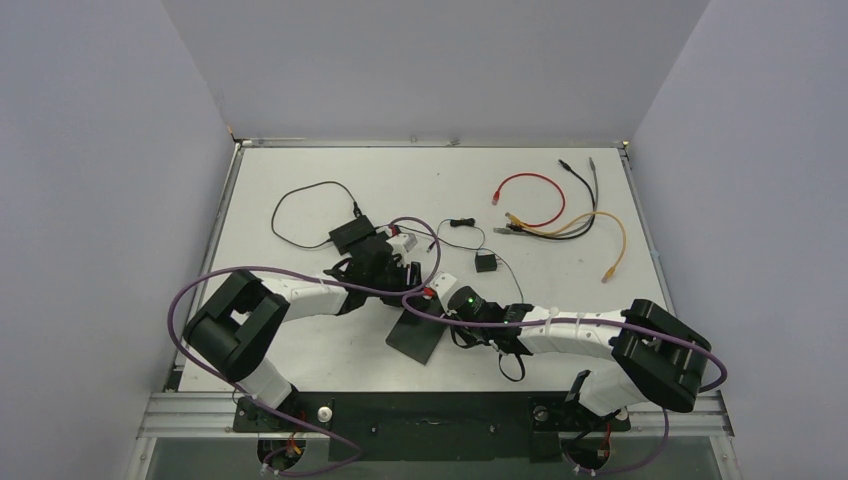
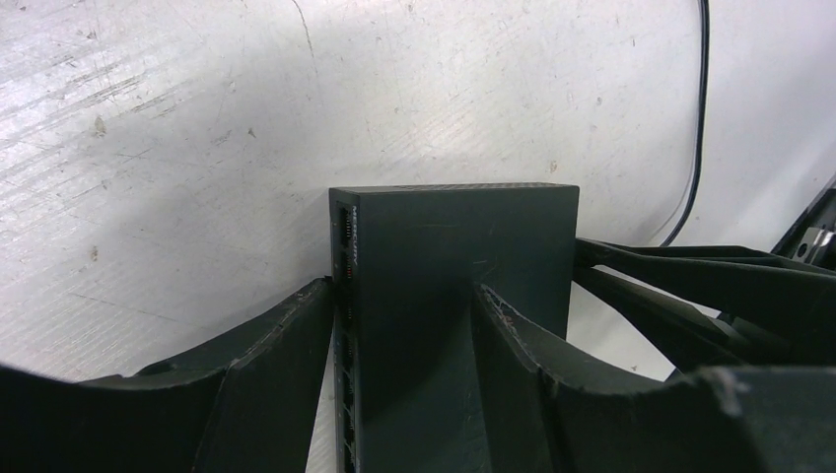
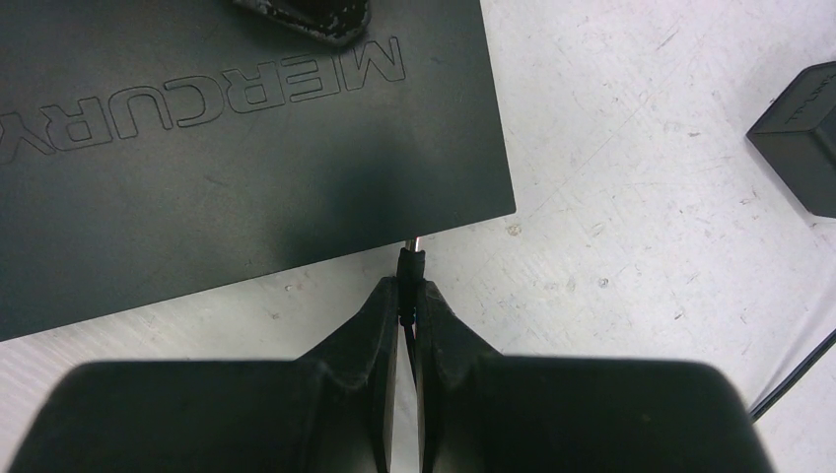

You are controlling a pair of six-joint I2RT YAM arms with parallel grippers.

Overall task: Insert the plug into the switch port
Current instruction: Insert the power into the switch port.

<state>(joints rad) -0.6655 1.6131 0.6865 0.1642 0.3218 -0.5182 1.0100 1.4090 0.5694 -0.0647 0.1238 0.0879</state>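
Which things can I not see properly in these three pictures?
- Port for the plug: right wrist view, hidden below the switch edge; the plug tip is hidden there too.
- Whether the left gripper really clamps the switch: left wrist view, its fingers cover the contact.
- Number of ports: left wrist view, the row runs off the bottom edge.

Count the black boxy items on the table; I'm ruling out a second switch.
3: black rectangular switch in the left end effector; small black square adapter mid-table; black box with cables behind the left gripper. Arms may hide more.
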